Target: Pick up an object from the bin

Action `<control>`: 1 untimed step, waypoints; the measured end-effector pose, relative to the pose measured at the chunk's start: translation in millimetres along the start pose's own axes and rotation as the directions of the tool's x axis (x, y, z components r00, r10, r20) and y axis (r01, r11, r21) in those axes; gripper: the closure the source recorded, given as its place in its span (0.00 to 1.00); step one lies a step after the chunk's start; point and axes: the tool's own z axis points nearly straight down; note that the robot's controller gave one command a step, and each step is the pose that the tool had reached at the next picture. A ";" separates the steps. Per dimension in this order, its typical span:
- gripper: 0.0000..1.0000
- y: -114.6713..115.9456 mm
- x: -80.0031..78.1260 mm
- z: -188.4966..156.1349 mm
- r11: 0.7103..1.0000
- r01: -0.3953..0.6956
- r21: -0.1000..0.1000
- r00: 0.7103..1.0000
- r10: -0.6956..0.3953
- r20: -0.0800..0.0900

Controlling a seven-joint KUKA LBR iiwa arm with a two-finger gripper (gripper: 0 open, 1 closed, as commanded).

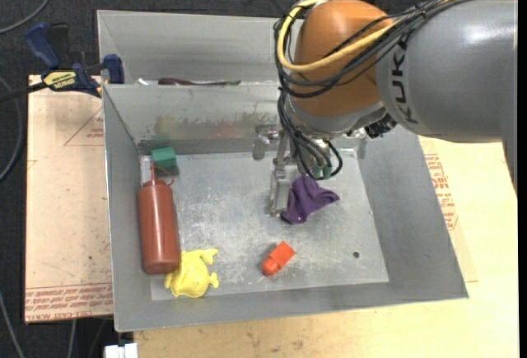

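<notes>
Purple and floppy, the crumpled thing (308, 198) sits right against the metal hand (283, 202). Can't tell if it's gripping or open.

One camera, high above grey bin (222, 216), angled down, arm (461, 60) at right

In the bin (222, 212), a bottle (158, 225) lies along the left wall, its cap end pointing to the back, with a small block (165, 159) just beside that end. A toy figure (191, 272) sits against the bottle's front end, near the front left corner. A crumpled cloth (308, 198) lies mid-bin, just right of my gripper (278, 196). A small chunk (278, 258) lies in front of both, apart.
</notes>
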 end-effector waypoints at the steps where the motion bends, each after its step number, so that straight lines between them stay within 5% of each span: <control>1: 0.00 -0.4 -0.8 -4.6 1.000 -0.002 -0.001 1.000 0.002 0.006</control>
